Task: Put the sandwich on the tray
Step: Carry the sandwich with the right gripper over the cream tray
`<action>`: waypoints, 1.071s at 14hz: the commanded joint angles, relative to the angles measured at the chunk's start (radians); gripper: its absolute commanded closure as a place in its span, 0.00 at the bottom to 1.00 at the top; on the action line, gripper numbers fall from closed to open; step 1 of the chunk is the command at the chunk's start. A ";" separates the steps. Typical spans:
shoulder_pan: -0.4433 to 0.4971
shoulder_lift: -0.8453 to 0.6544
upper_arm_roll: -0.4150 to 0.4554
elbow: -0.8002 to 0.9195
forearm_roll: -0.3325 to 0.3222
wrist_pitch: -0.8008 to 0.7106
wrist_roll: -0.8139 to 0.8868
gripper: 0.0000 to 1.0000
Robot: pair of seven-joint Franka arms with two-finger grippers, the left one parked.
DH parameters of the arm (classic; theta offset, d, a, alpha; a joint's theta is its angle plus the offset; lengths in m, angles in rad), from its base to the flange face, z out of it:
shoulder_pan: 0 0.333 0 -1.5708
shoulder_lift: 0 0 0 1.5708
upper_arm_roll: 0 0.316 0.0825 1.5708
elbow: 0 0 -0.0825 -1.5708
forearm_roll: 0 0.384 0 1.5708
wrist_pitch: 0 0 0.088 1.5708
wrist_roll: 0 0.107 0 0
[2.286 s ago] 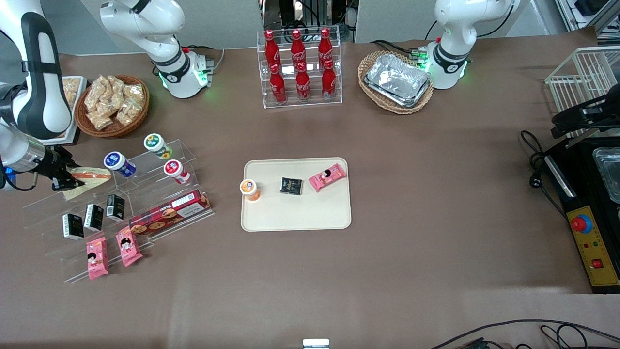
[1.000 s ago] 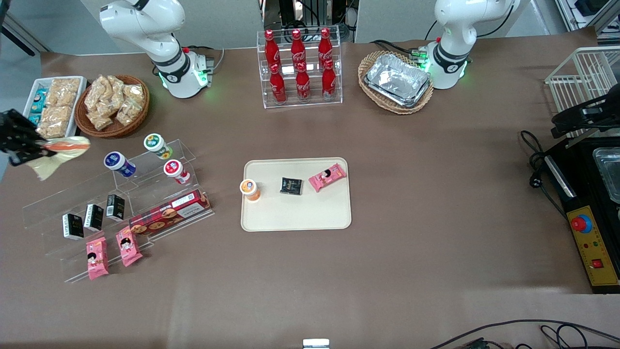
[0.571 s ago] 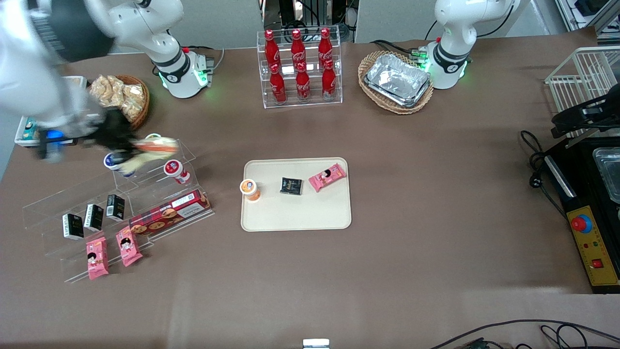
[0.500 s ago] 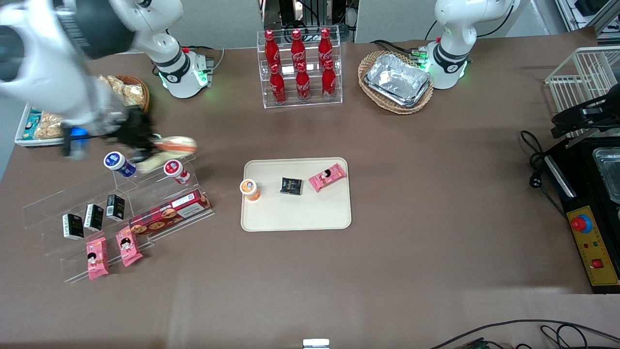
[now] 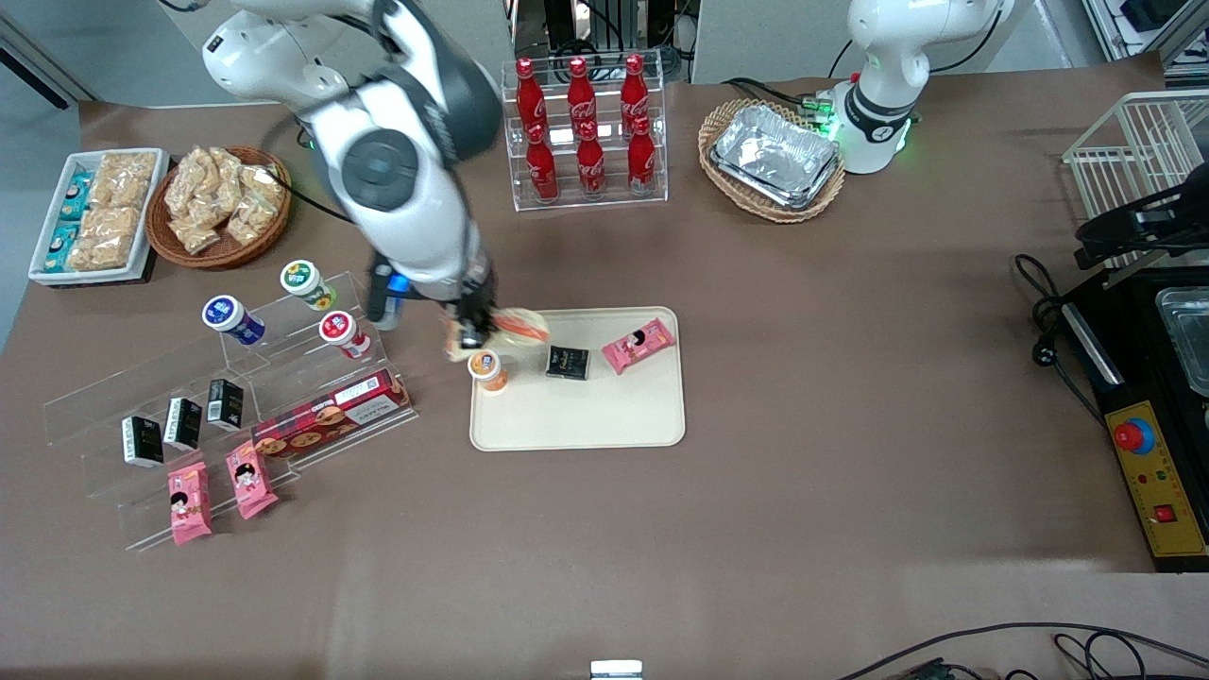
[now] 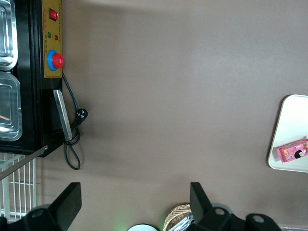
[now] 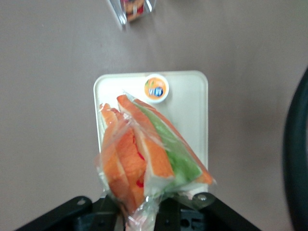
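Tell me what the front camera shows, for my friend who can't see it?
The gripper holds the wrapped sandwich above the cream tray, over the edge farthest from the camera. An orange-lidded cup, a black packet and a pink snack packet already sit on the tray.

The brown surface [image 5: 803, 378] carries the tray [image 5: 604, 420], an acrylic bottle rack [image 5: 586, 194], two wicker baskets [image 5: 222, 250], stepped acrylic shelves [image 5: 85, 416], and a control box [image 5: 1157, 491]. The gripper [image 5: 470, 332] hangs above the tray's edge.
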 commanded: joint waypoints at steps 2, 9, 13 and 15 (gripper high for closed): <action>0.079 0.141 -0.020 0.052 0.022 0.158 0.132 1.00; 0.114 0.274 -0.019 0.028 0.025 0.343 0.112 1.00; 0.106 0.333 0.007 0.026 0.047 0.359 0.028 1.00; 0.108 0.354 0.007 0.028 0.053 0.359 -0.010 1.00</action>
